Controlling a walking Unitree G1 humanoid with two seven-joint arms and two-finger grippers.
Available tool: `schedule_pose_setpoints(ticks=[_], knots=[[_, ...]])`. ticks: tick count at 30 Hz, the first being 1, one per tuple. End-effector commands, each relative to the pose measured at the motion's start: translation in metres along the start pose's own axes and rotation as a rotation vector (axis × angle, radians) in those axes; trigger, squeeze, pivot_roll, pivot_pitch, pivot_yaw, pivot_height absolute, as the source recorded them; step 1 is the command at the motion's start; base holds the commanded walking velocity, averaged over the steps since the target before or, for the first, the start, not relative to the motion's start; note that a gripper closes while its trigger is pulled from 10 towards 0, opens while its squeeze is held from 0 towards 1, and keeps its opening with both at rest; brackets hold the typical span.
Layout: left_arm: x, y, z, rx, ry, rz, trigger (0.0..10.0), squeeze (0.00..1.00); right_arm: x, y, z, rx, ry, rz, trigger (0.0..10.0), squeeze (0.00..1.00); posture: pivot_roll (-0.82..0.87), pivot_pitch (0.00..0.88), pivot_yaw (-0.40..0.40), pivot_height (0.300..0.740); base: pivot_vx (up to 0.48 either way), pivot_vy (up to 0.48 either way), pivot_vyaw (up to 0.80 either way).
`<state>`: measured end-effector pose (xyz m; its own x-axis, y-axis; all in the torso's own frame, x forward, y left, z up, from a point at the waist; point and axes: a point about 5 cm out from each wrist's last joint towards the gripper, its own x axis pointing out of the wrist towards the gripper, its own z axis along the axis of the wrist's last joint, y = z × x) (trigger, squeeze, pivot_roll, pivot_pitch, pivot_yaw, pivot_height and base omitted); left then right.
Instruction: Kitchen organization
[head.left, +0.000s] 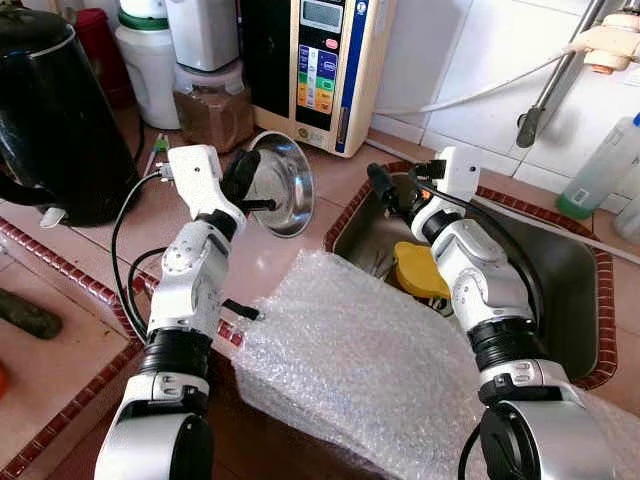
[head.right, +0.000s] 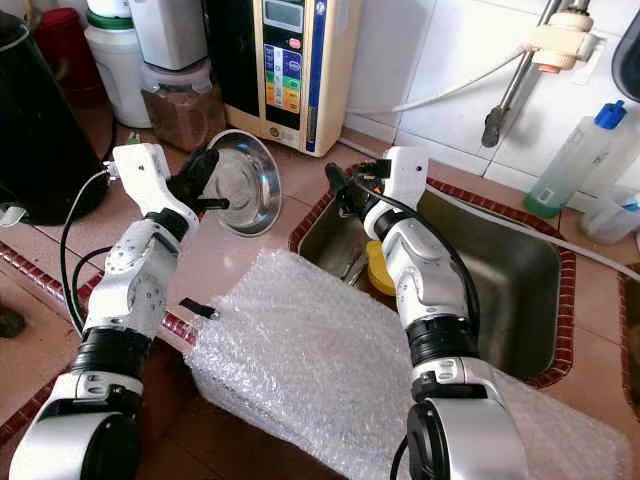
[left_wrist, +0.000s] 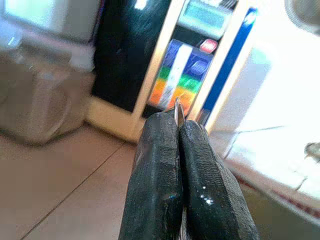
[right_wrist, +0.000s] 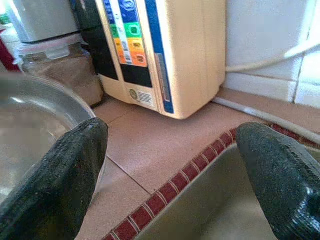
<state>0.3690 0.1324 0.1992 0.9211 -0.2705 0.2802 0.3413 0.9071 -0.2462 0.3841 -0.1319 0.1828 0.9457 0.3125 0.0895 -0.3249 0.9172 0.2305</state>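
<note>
Bowl (head.left: 283, 183) pinched at rim by my L gripper (head.left: 243, 178), held tilted | R gripper (head.left: 385, 190) wide, over sink (head.left: 575, 280) | bowl not yet placed

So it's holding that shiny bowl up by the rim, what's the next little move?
Probably carry it right and bring it to the right pincer. The left pincer pinches the steel bowl tilted above the counter, while the right pincer waits open at the sink's edge.

One steel bowl (head.left: 282, 183), one kettle (head.left: 55, 110), one bubble-wrap sheet (head.left: 360, 365), one yellow sponge (head.left: 420, 272), one sink (head.left: 560, 285).
</note>
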Motion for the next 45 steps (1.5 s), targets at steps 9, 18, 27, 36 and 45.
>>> schedule_pose_setpoints(ticks=[9,18,27,36,45], knots=[[0.004,-0.016,0.024,-0.009,-0.122,-0.128,0.0,0.0,0.005,0.001,0.009,0.045,-0.045,0.007,10.0,0.0,-0.02,0.022,-0.065,0.74,0.0,0.0,0.0],[0.002,-0.03,0.022,-0.056,-0.126,-0.218,0.0,0.0,0.004,0.013,0.011,0.126,-0.071,0.121,10.0,0.0,-0.02,0.022,-0.063,0.74,0.0,0.0,0.0],[0.001,-0.044,0.03,-0.154,-0.157,-0.311,0.0,0.0,0.005,0.022,0.006,0.141,-0.055,0.19,10.0,0.0,-0.01,0.018,-0.063,0.74,0.0,0.0,0.0],[-0.002,-0.045,0.031,-0.24,-0.152,-0.343,0.0,0.0,0.004,0.022,0.005,0.148,-0.053,0.206,0.0,0.0,-0.01,0.013,-0.067,0.74,0.0,0.0,0.0],[-0.006,-0.043,0.028,-0.312,-0.138,-0.341,0.0,0.0,0.003,0.021,0.003,0.15,-0.045,0.206,0.0,0.0,-0.01,0.017,-0.068,0.74,0.0,0.0,0.0]])
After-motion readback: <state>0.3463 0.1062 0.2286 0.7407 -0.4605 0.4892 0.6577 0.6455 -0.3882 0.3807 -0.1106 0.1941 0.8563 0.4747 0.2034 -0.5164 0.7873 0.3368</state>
